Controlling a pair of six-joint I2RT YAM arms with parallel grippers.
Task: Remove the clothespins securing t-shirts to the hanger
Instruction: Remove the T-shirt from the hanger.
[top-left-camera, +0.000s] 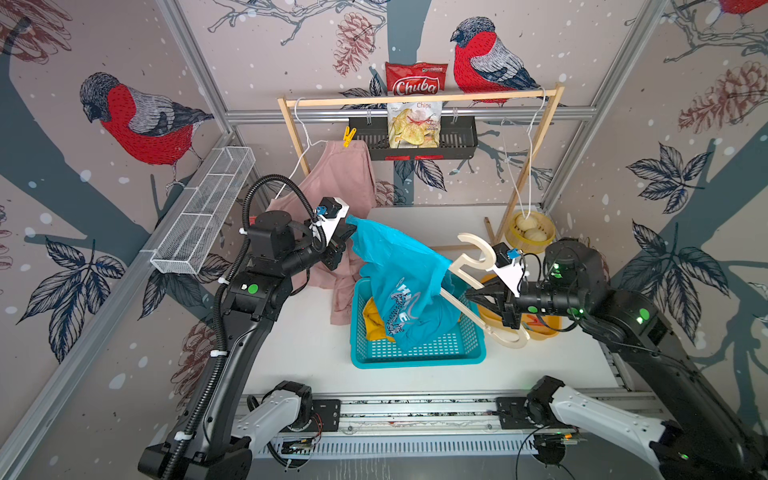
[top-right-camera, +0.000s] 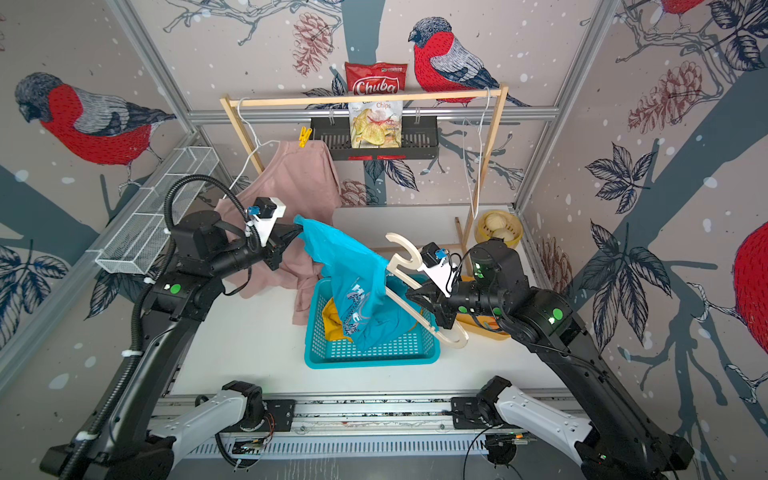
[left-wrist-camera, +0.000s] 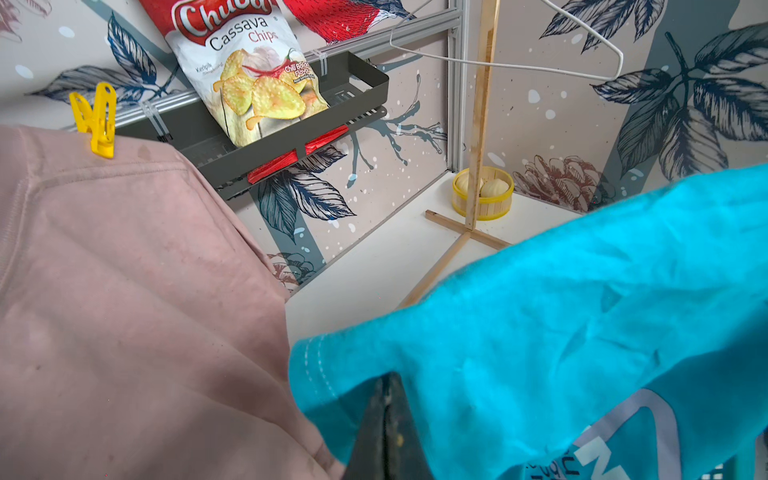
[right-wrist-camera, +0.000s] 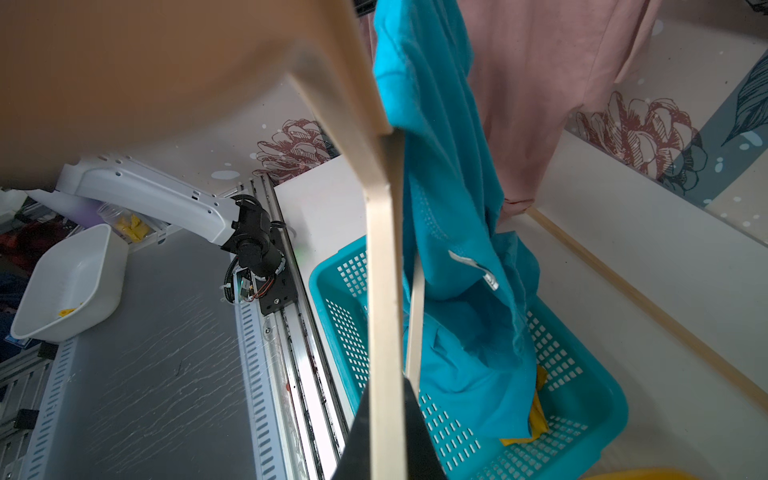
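Left pincer (top-left-camera: 351, 227) clamped on sleeve of teal t-shirt (top-left-camera: 399, 266), right pincer (top-left-camera: 471, 296) clamped on wooden hanger (top-left-camera: 465, 270): we should pull cloth slowly away from right pincer; yellow clothespin (top-left-camera: 349, 137) sits well behind left pincer, on pink t-shirt (top-left-camera: 336, 178).

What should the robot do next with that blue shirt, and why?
Probably the left gripper should pull the teal t-shirt sideways: it pinches the shirt's edge, while the right gripper clamps the wooden hanger the shirt drapes over.
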